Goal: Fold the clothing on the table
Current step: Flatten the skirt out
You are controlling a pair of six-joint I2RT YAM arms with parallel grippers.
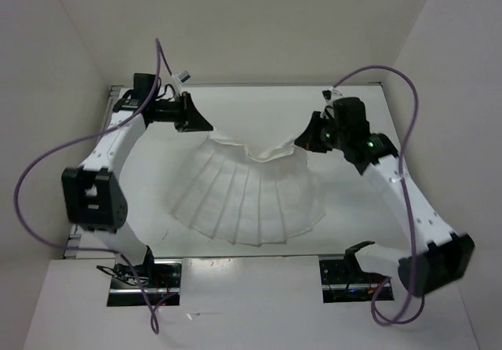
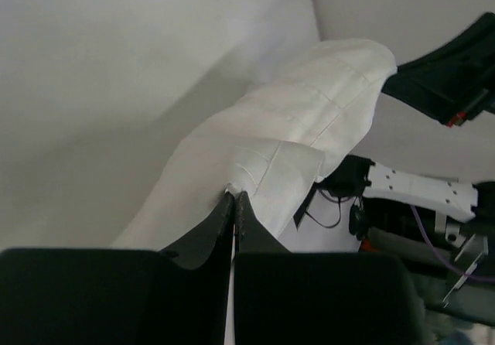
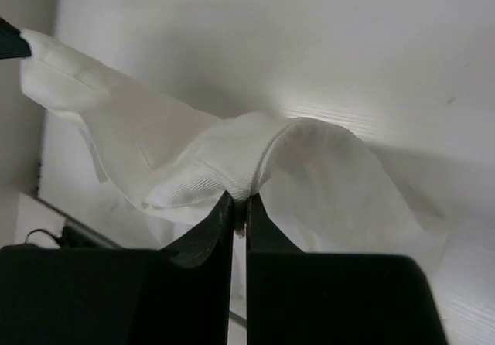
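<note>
While its top edge sags in a shallow dip at the middle, the white clothing (image 1: 247,201) hangs stretched between two arms, its lower part fanning out over the glossy table (image 1: 259,107). Straight creases run down the thin fabric like pleats. The left gripper (image 1: 205,129) is pinched tight on one upper corner and the right gripper (image 1: 302,140) is clamped on the other, both toward the table's far side.

The clothing (image 1: 247,201) lies mid-tabletop (image 1: 357,216), fanning out toward the arm bases (image 1: 145,275). Its far edge is lifted: the left pincer (image 1: 207,128) pinches the far-left corner, the right pincer (image 1: 301,140) the far-right corner, and the edge sags between them.
</note>
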